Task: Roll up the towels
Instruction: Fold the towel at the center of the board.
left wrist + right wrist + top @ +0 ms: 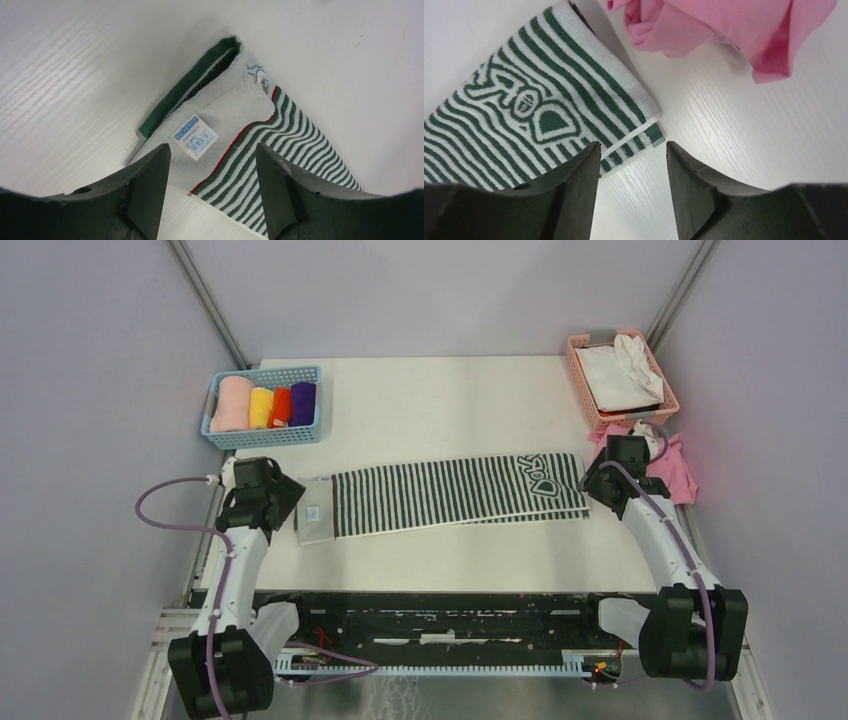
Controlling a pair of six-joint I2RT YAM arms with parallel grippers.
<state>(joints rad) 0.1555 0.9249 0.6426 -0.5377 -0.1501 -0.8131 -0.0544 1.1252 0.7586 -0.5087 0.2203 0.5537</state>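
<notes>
Top view: the striped towel lies as 1 long folded band mid-frame; the purple cloth sits rolled, upper left. Left wrist: the left gripper gapes over the towel's labelled end. Right wrist: the right gripper gapes over its looped-pile corner.

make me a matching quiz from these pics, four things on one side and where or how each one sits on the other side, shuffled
Things:
1. striped towel
2. blue basket
3. pink basket
4. pink cloth

Places or states:
A. holds a white cloth
B. lies as a long folded strip between the left claw and the right claw
C. holds four coloured rolls
D. crumpled, beside the right claw

Pairs: 1-B, 2-C, 3-A, 4-D
</notes>
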